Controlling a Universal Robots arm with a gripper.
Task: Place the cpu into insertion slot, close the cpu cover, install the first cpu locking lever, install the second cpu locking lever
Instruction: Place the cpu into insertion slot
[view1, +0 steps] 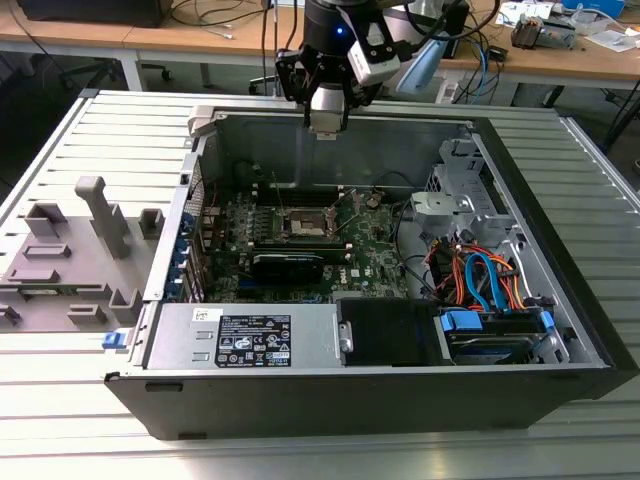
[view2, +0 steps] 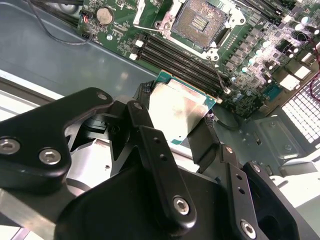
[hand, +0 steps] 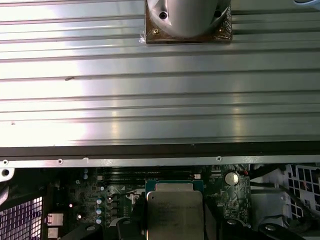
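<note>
Robotics lab, cluttered wooden benches (view1: 560, 64), opened computer case (view1: 400, 150)

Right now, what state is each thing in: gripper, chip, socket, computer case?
gripper: shut on the chip.
chip: held in the air above the board, not seated.
socket: uncovered and empty.
computer case: lying flat, side open.

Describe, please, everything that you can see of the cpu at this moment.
The cpu is a flat square chip with a dull silver metal top on a green board whose edge shows around it. Black fingers of the gripper clamp it in the air over the open computer case, apart from the empty insertion slot. Nothing else touches it.
</note>
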